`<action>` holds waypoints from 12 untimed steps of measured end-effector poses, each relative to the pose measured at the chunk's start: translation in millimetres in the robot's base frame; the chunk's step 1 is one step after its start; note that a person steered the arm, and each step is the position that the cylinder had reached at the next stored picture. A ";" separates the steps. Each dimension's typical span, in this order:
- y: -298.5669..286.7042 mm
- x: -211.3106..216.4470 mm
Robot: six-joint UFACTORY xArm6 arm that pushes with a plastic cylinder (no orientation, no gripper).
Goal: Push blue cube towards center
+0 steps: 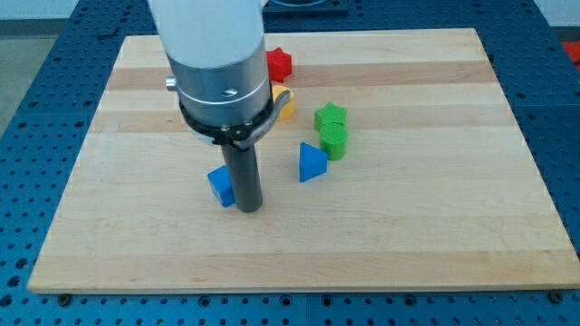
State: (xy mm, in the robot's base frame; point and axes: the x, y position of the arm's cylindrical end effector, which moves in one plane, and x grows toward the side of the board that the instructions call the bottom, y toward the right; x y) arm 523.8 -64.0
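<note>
On the wooden board (pixel 435 235), left of the middle, the blue cube (pixel 220 186) sat with our tip (pixel 248 208) pressed against its right side, just at the view's right of it. Our rod carried nothing and had no jaws to open or close; it only touched the cube's flank. The cube lay well clear of every board edge: a broad band of bare wood ran to the view's left and another to the view's bottom. To the view's right of our tip, open wood reached as far as the blue triangular block (pixel 312 163), which stood near but apart from both cube and rod. Just above that block stood two green blocks, the lower green block (pixel 334 141) touching or nearly touching the green star-shaped block (pixel 330 115) behind it. Further toward the view's top, a yellow block (pixel 284 102) showed partly behind our arm's housing, and a red block (pixel 278 63) stood beyond it near the top edge. The board's right part beyond the green blocks lay bare.
</note>
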 end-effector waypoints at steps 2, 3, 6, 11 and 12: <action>1.9 19.4; -14.2 12.3; -62.3 -23.1; -116.7 -48.7; -88.6 -47.9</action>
